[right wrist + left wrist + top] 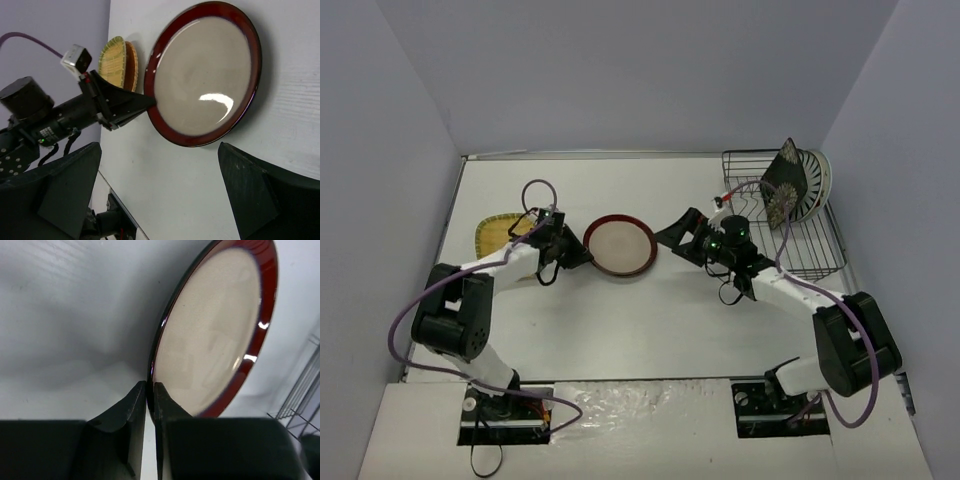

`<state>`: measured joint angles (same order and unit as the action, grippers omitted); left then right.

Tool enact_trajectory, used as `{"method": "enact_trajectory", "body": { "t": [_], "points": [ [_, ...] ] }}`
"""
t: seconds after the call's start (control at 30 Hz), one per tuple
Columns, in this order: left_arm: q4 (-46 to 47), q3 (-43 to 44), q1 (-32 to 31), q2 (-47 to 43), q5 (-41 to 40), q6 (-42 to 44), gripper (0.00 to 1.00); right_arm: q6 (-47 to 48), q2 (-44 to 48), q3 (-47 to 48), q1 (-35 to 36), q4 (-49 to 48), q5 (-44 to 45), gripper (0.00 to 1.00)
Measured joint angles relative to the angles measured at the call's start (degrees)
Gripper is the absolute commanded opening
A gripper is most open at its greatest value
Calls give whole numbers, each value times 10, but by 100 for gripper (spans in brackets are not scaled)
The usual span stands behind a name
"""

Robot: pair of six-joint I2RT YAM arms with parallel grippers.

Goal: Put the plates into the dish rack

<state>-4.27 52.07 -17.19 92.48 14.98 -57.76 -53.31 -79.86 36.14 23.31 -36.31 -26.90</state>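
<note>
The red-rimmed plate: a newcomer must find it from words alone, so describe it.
On the white table, look near the centre, left of the black dish rack. The round plate there, its edge pinched by the left end effector, has a beige centre and dark red rim, unlike the yellow plate further left.

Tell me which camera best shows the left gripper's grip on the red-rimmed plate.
The left wrist view: the left gripper is seen close up, its fingers shut on the plate rim. The right wrist view shows the grip from farther off, smaller. The top view shows it tiny, the contact hard to make out.
</note>
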Motion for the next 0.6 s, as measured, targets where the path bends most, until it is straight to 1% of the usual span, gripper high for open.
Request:
{"method": "enact_trajectory", "body": {
  "t": [0.13,0.3,0.6],
  "points": [
    [14,-34,0,-46,5,-10,0,-28,-50,-9,24,-26,19,100],
    [23,-85,0,-96,11,-27,0,-50,-92,-10,43,-52,35,100],
    [46,-126,0,-134,19,-66,0,-91,-164,-14,64,-101,47,100]
  ]
}}
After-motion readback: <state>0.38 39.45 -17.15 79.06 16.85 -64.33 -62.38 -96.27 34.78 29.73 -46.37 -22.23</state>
